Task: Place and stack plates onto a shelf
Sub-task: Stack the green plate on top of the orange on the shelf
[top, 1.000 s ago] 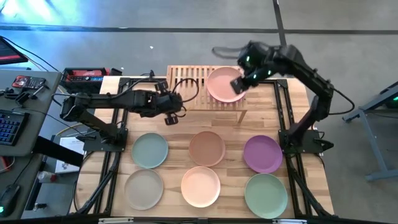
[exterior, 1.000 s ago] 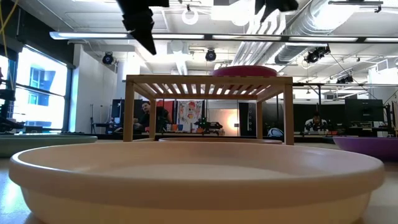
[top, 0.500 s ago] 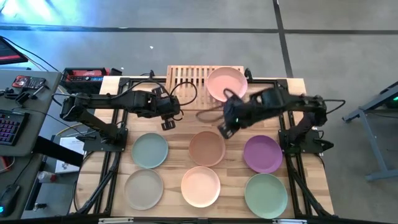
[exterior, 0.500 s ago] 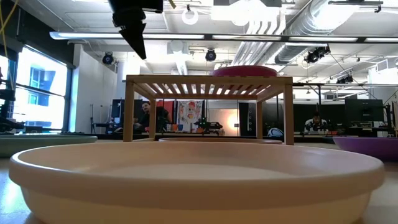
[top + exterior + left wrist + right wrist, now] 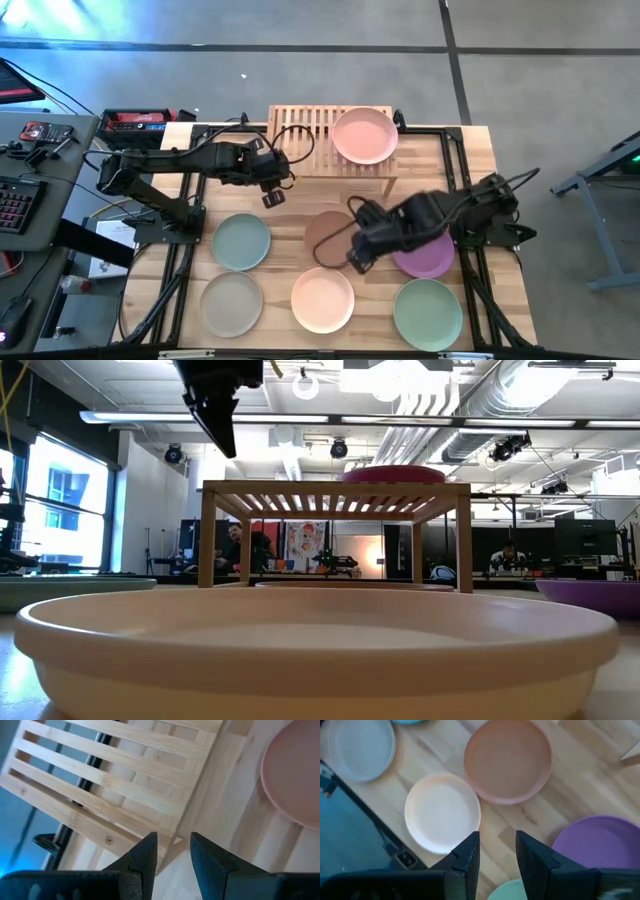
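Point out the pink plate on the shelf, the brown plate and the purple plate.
pink plate (image 5: pixel 365 135): high view, middle of its face.
brown plate (image 5: pixel 507 760): right wrist view, middle of its face.
purple plate (image 5: pixel 600 842): right wrist view, the face near its rim.

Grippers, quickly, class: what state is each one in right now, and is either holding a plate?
Left gripper: open, holding nothing, beside the shelf.
Right gripper: open, holding nothing, above the brown plate.

The high view looks straight down on the whole tabletop (image 5: pixel 470 160). The low view sits at tabletop height, close behind a peach plate (image 5: pixel 320 650), facing the shelf (image 5: pixel 335 488), which the high and left wrist views share. The right wrist view looks down on the plates.
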Motion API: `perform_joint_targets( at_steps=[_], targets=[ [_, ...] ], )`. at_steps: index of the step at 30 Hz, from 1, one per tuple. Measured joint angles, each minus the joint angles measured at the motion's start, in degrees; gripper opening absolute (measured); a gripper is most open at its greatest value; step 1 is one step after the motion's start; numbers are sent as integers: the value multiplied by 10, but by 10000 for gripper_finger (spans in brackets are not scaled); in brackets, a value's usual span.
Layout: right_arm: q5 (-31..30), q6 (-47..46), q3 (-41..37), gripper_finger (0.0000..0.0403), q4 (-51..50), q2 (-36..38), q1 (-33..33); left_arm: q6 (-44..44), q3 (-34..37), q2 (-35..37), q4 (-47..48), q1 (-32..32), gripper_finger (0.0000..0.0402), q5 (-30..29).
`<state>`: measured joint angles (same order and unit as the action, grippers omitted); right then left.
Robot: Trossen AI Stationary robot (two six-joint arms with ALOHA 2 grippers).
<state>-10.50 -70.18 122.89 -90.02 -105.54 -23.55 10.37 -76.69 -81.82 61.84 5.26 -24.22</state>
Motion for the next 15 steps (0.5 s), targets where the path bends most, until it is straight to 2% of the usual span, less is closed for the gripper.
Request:
perform_joint_targets(
  at_steps=[15],
  targets=[
    [2,-143,0,103,0,-60,-130,144,0,0,0,-9,106,86]
  ],
)
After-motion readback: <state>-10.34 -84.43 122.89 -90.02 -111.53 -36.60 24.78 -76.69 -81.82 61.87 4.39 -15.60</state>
